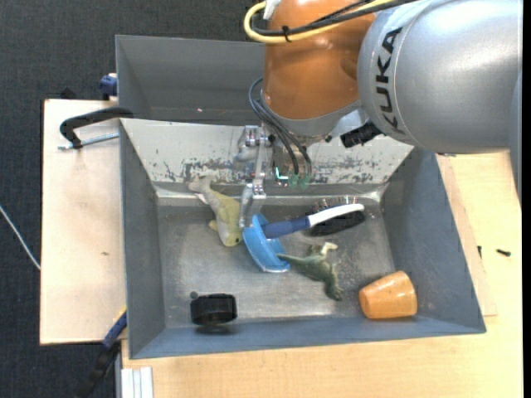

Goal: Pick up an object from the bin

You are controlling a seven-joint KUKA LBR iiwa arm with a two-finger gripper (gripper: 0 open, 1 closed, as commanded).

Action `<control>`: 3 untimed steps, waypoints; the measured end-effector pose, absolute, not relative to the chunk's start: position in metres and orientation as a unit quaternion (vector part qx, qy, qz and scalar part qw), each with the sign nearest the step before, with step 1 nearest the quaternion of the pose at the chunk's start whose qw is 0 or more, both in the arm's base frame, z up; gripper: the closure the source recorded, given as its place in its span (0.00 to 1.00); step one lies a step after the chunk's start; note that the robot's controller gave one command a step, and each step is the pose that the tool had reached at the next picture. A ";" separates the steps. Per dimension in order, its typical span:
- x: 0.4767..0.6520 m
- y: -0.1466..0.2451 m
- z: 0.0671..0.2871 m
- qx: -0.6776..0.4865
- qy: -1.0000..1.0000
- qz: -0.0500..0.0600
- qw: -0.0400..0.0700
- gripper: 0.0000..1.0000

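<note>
Gripper [251, 208] low mid-bin; blue scoop [265, 253] just beside at its 5 o'clock, tan dinosaur [222, 219] at 8; can't tell its grip.

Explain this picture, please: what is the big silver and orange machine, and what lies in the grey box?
The silver machine is a robot arm reaching in from the right; the orange dome is a cover on its wrist. Under it hangs the gripper, the part that grasps. The one camera looks down into the grey metal bin from above. On its floor lie a pale yellow toy dinosaur, a blue scoop-like piece, a blue-handled brush, a green toy dinosaur, an orange cup-like thing and a black wheel. The gripper is low beside the yellow dinosaur; whether it holds anything cannot be told.
</note>
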State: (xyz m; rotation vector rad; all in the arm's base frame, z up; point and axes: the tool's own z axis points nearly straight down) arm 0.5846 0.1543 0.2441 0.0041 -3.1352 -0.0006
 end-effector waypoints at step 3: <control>0.571 -0.047 0.071 0.254 -0.967 -0.002 -0.005 0.00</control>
